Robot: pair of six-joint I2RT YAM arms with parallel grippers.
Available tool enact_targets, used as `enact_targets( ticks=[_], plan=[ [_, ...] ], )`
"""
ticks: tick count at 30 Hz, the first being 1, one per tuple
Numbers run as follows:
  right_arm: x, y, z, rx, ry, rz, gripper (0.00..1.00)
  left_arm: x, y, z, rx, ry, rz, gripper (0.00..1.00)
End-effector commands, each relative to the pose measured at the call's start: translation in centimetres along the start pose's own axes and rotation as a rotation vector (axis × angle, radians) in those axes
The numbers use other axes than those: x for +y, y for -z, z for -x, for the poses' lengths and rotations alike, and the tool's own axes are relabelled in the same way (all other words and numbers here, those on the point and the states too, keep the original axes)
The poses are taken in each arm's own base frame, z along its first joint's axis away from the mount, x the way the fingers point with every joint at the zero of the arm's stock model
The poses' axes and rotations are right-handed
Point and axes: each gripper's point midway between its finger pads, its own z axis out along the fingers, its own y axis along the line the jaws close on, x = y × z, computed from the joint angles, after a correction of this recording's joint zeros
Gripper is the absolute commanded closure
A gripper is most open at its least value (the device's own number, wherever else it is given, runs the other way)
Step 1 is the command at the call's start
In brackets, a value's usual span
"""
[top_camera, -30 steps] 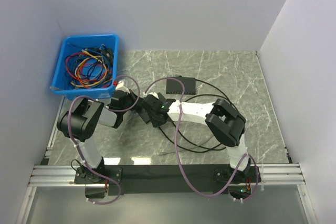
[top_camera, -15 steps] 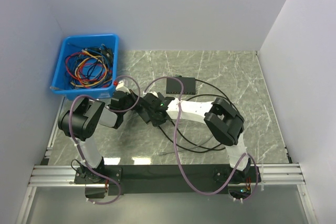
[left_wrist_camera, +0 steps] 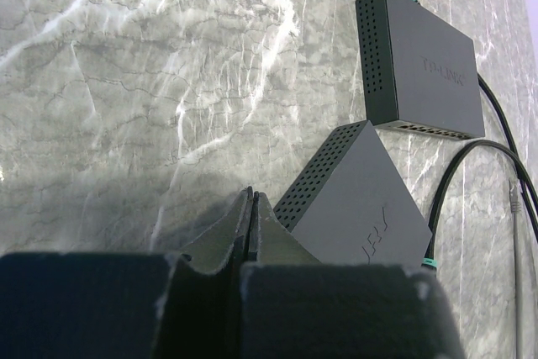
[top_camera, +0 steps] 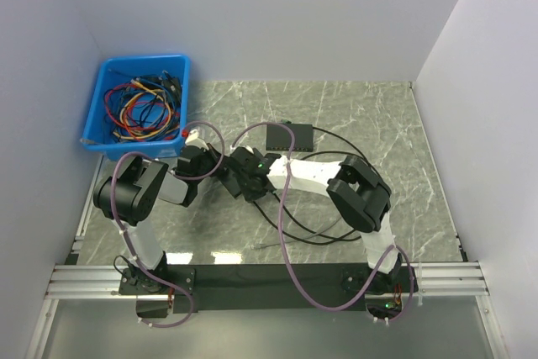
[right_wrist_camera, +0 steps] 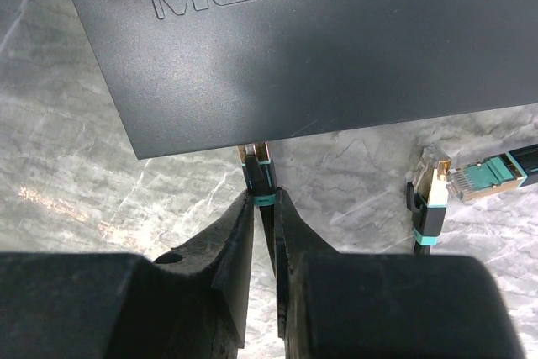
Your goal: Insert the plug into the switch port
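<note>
Plug pinched at green ring in R hand, tip right at edge of switch. L hand pressed together, just beside same switch. 2nd plug lying loose on table nearby.

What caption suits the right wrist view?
Right hand pinches an Ethernet plug at the black switch; another plug lies nearby.

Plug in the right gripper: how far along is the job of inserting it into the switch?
Done: the right gripper is shut on the plug and holds it at the edge of the switch. In hand: the tip goes under that edge; whether it is seated is hidden. Still to do: push in fully, then release.
</note>
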Motion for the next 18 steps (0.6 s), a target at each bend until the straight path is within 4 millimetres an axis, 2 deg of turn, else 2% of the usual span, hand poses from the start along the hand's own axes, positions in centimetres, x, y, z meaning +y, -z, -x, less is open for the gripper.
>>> enact_targets(
  ticks=[1,2,4,7,9,11,12,16,18],
  plan=[
    [2.7,-0.4,10.9,-0.387,-0.113,0.128,0.82,1.3,3.6,-10.8,0.391,0.065,0.051,1.0],
    [2.3,-0.8,10.1,-0.372,-0.115,0.121,0.72,1.3,3.6,-10.8,0.39,0.065,0.054,1.0],
    [2.0,-0.7,9.6,-0.368,-0.118,0.118,0.63,1.2,3.6,-10.5,0.379,0.065,0.056,0.99],
    [1.1,-1.1,7.3,-0.335,-0.116,0.099,0.48,1.2,3.9,-9.7,0.358,0.055,0.074,0.99],
    [0.8,-0.7,6.8,-0.334,-0.119,0.097,0.45,1.1,3.9,-8.3,0.317,0.036,0.099,0.97],
    [0.3,-0.7,5.7,-0.32,-0.121,0.086,0.4,1.3,4.0,-7.7,0.31,0.025,0.137,0.94],
    [0.5,-0.1,5.6,-0.328,-0.117,0.094,0.39,1.3,4.0,-6.6,0.275,0.012,0.155,0.92],
    [0.2,0.8,3.7,-0.314,-0.106,0.093,0.34,1.4,4.2,-4.8,0.244,-0.004,0.202,0.8],
    [0.3,1.7,3.5,-0.323,-0.107,0.104,0.32,1.3,4.2,-4.0,0.23,0.003,0.215,0.76]
  ],
)
